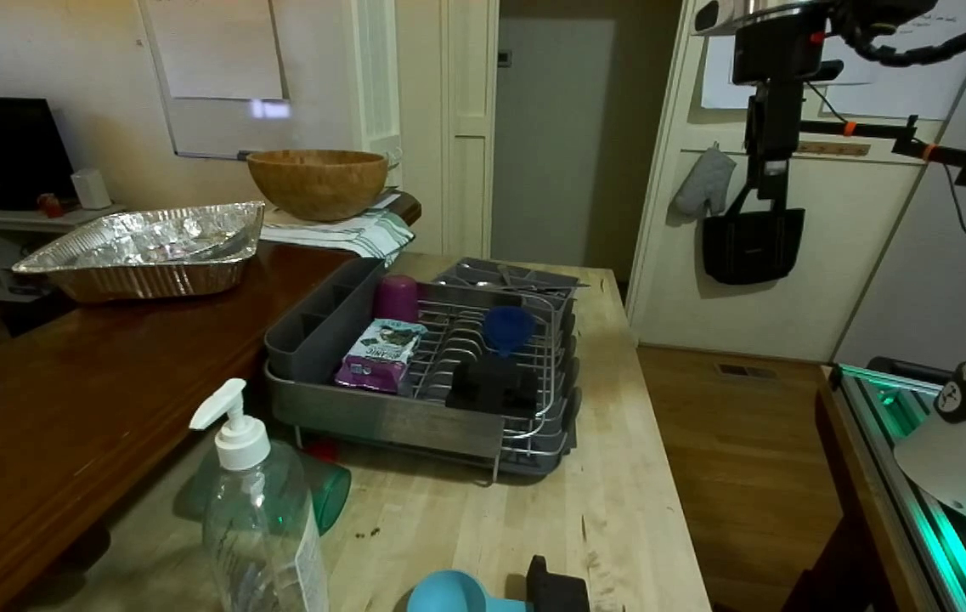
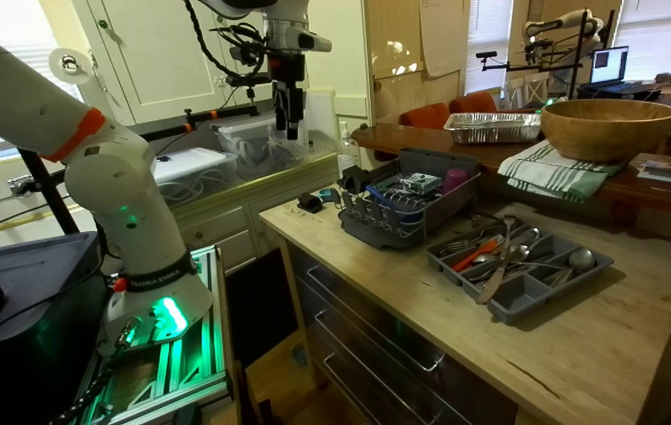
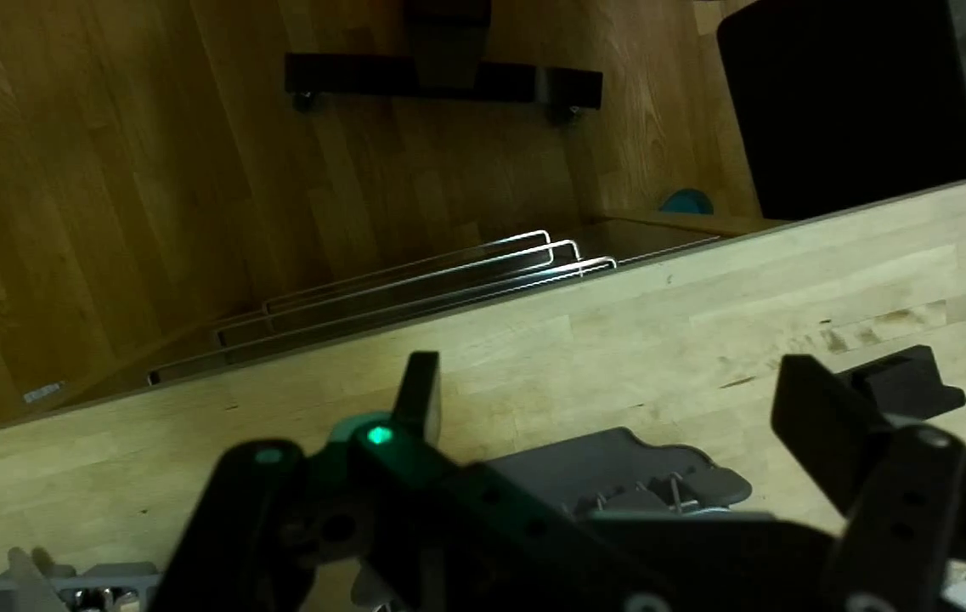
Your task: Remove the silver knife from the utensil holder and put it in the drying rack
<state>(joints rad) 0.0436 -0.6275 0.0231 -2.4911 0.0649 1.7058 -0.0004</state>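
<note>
Our gripper [image 3: 610, 372] hangs pointing down, its two fingers [image 3: 810, 416] spread wide apart, and through the gap in the wrist view we see the pale wooden counter [image 3: 567, 348]. Beyond the counter at 12 o'clock, in an exterior view, we have the brown table [image 2: 409, 137]. On the counter, at 4 o'clock from our gripper and well apart from it, stands the drying rack [image 2: 454, 196], grey-walled with wire inside. We find a foil pan [image 2: 491, 131] on the table at 2 o'clock from the rack, and at the pan's 3 o'clock a wooden bowl [image 2: 609, 133] with a striped towel [image 2: 571, 168] showing beneath it. Just beside the rack, at its 4 o'clock, we see the grey utensil holder [image 2: 518, 295], loaded with cutlery [image 2: 581, 260]. In an exterior view, a soap bottle [image 1: 257, 510] stands at 8 o'clock from the rack, and inside the rack we make out a packet [image 1: 381, 353] with a purple cup [image 1: 396, 297] at its 12 o'clock. What we take for the silver knife [image 2: 494, 278] lies slantwise across the top of the holder, from 1 o'clock to 7 o'clock, its lower end jutting over the rim; at 11 o'clock from it we spot an orange utensil [image 2: 475, 254].
</note>
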